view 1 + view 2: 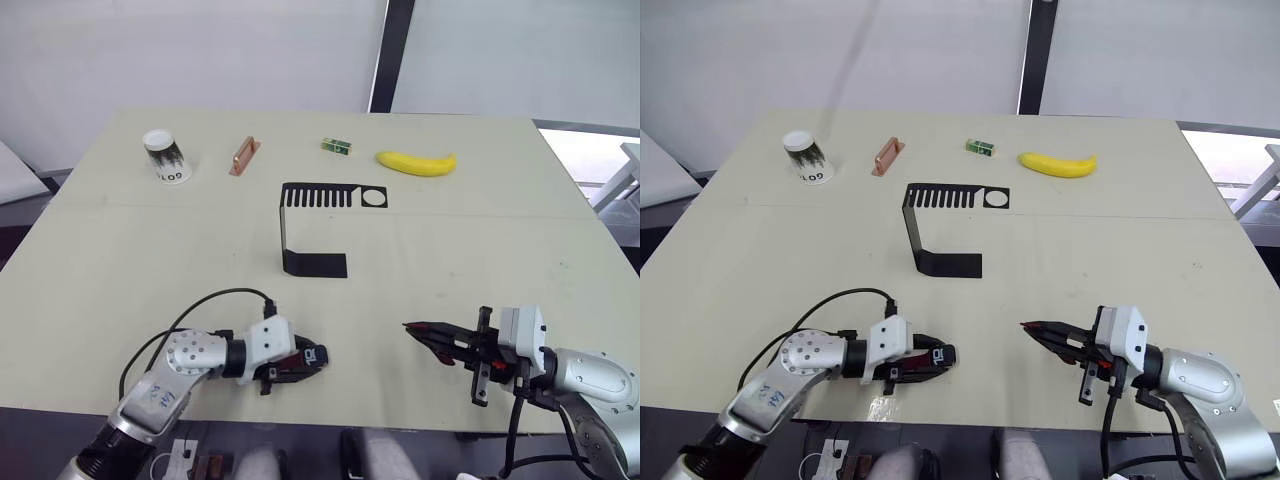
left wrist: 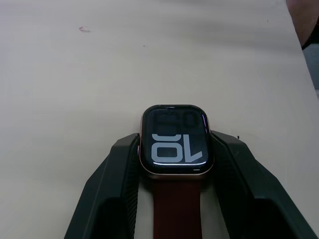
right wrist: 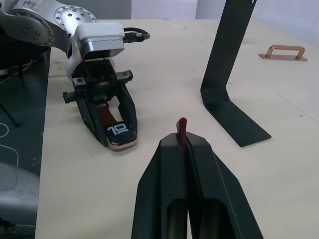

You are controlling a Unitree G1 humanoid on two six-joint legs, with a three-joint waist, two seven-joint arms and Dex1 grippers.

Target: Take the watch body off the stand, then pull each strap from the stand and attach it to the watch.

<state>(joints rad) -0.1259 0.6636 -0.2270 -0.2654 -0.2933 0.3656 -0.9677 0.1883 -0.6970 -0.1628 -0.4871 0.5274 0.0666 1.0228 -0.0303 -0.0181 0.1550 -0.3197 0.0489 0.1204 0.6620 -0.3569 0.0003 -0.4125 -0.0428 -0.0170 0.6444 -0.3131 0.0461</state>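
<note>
Glossy watch body; matt black metal stand

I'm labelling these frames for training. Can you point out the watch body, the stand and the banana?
watch body [image 2: 176, 141]: left wrist view, middle of its dark screen.
stand [image 1: 316, 264]: left eye view, flat base plate on the table.
banana [image 1: 416, 163]: left eye view, middle of its yellow curve.

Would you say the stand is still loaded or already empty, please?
Empty: the stand's slotted top plate is bare; the watch body sits in the left gripper, one strap in the right gripper.
</note>
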